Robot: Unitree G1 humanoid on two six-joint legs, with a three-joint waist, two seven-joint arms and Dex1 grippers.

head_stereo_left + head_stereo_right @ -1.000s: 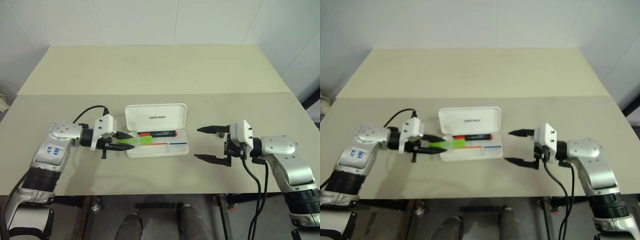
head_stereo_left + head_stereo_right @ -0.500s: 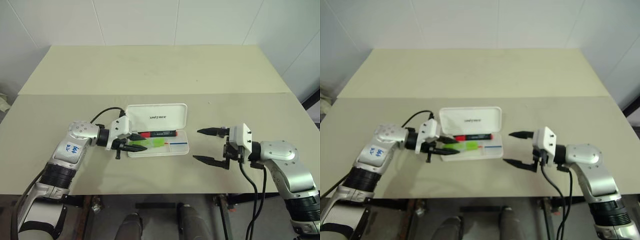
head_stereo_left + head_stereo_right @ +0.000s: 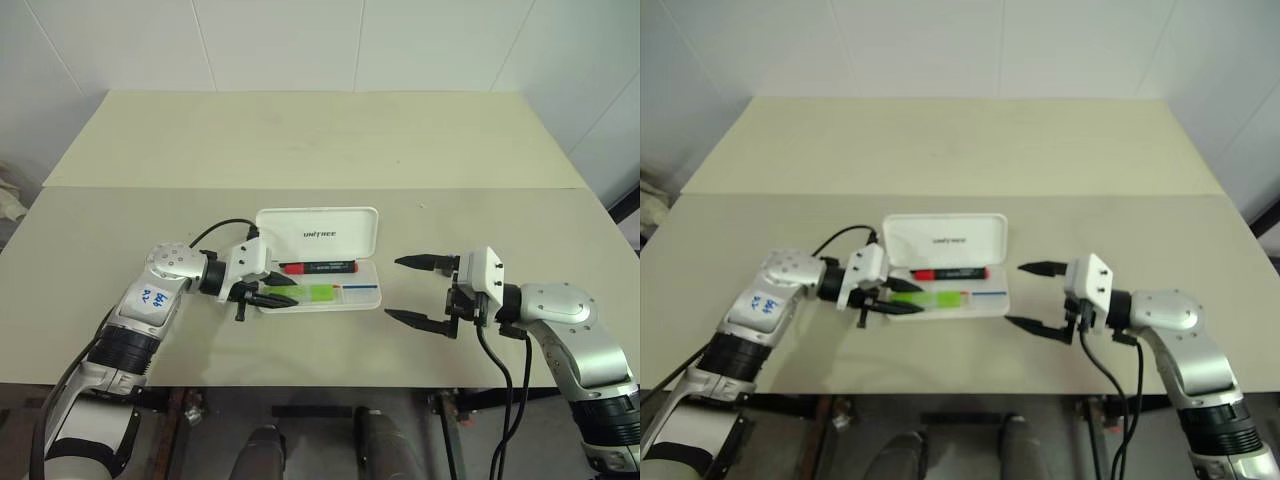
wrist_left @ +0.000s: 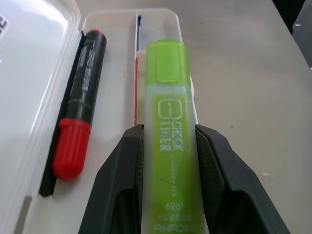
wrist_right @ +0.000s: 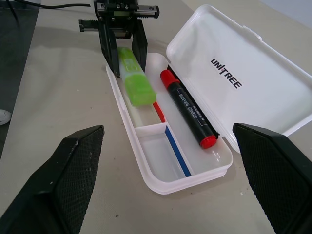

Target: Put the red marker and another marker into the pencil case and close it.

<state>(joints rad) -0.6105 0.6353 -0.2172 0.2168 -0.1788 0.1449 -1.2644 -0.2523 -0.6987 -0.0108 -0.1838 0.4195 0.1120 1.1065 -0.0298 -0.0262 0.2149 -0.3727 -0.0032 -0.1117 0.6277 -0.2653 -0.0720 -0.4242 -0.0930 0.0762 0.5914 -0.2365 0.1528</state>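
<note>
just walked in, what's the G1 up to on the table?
It's packing markers into the open pencil case. The red marker already lies inside, along the hinge side. The left gripper is shut on the green marker, holding it over the case's front compartment, not yet released. The right gripper waits open on the case's other side. The lid is still up.

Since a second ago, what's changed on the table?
The left gripper, shut on the green marker, has carried it toward the right, from the case's left edge to over the pencil case tray. The red marker stays in the case, the lid stays up, and the right gripper waits open beside it.
</note>
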